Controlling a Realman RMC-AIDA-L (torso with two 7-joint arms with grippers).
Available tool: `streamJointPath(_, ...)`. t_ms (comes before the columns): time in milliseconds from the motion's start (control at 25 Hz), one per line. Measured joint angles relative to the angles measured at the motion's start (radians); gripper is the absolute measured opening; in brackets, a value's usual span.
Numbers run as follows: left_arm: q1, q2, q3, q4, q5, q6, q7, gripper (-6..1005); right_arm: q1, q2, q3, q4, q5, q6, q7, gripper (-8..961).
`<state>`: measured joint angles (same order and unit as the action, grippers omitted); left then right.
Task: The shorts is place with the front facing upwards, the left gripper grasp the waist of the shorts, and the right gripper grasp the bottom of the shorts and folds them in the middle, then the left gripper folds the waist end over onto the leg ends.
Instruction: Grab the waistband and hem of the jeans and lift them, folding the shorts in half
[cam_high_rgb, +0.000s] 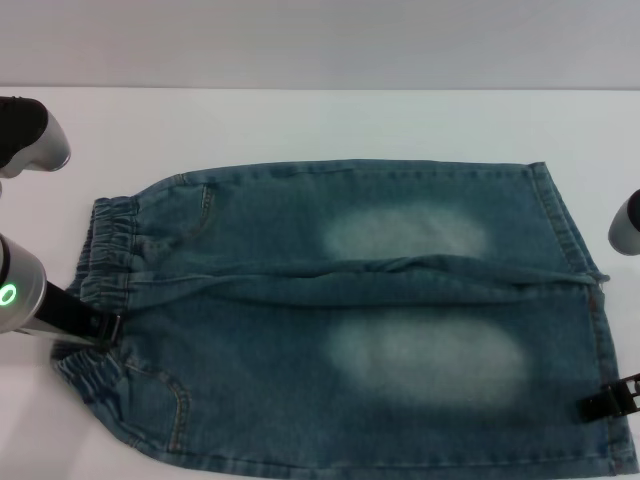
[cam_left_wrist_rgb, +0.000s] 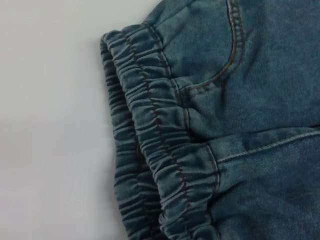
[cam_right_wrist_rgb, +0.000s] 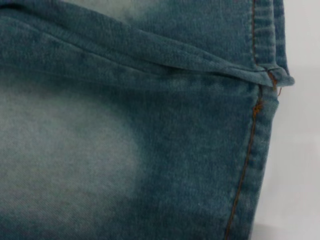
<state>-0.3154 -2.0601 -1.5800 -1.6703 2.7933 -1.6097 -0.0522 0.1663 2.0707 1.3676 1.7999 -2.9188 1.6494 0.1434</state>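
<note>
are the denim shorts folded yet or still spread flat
Spread flat, unfolded: in the head view the denim shorts lie with both legs side by side, the elastic waistband at one end and the leg hems at the other.

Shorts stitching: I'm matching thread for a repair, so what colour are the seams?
Orange-brown thread on the blue denim shorts, clearest in the right wrist view.

surface: white table (cam_high_rgb: 300, 120) | backdrop: pale grey wall (cam_high_rgb: 320, 40) along the far edge
</note>
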Motion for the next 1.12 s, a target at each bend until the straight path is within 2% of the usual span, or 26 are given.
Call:
streamJointPath(480, -0.003, 0.0, 0.0, 0.014, 0.0, 0.003, 0.0, 28, 0.023, 0.0, 0.0, 0.003, 0.001, -0.009, -0.005, 801)
streamJointPath(920, -0.011, 0.0, 0.0, 0.02, 0.0, 0.004, 0.0, 29, 0.033, -0.002, 0.007, -0.017, 0.001, -0.008, -0.014, 628)
streamJointPath(1040, -0.013, 0.0, 0.0, 0.025, 0.0, 0.004, 0.0, 29, 0.04, -0.003, -0.001, -0.003, 0.001, -0.006, -0.016, 384)
streamJointPath(1120, -0.017, 0.0, 0.0, 0.029, 0.0, 0.005, 0.0, 29, 0.042, -0.003, -0.004, 0.007, 0.001, -0.002, -0.017, 382)
